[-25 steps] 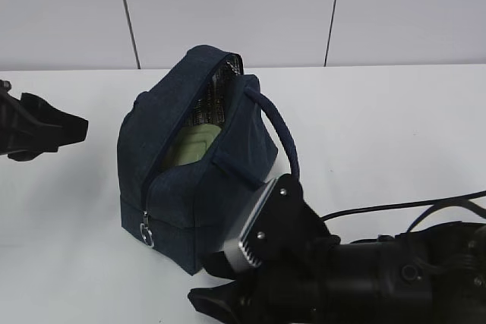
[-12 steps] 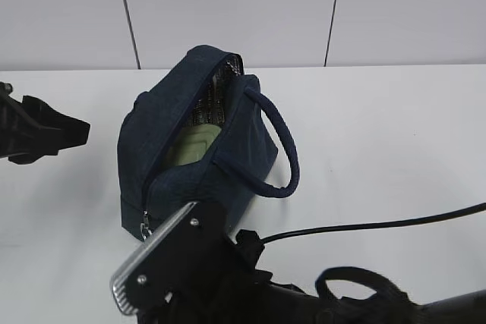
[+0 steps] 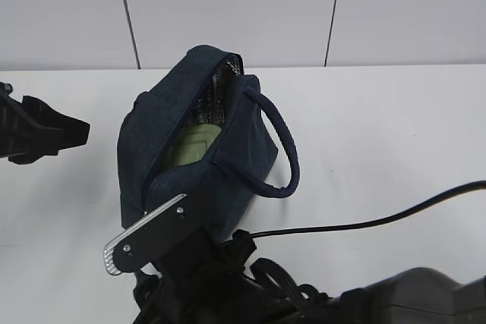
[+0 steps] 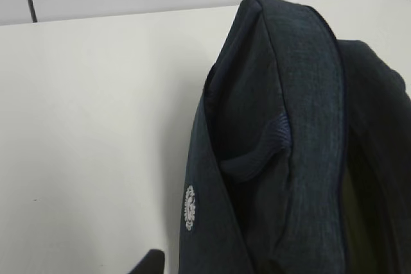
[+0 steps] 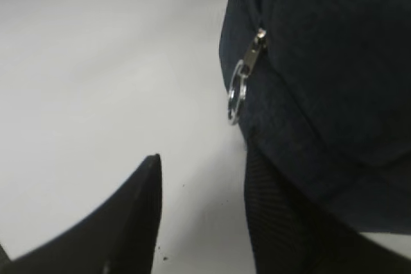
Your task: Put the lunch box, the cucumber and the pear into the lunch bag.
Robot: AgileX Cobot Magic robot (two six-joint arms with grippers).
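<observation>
Now the key relation is between the right gripper and the silver zip pull on the lunch bag. In the right wrist view the ring hangs at the bag's lower front corner, just above and slightly right of the gap between the two dark fingers, which stand apart with nothing between them; one finger lies close against the bag's fabric. The right arm is clearly the nearer one. The zipper line runs from that corner up over the top of the bag, away from the camera in the exterior view, so closing it would likely mean gripping the ring and drawing it along that line.

The bag's mouth gapes, and the pale green lid of the lunch box shows inside. The cucumber and pear are not visible anywhere.

The left gripper waits well to the bag's left, parted and empty. The white table offers bare room all around.
</observation>
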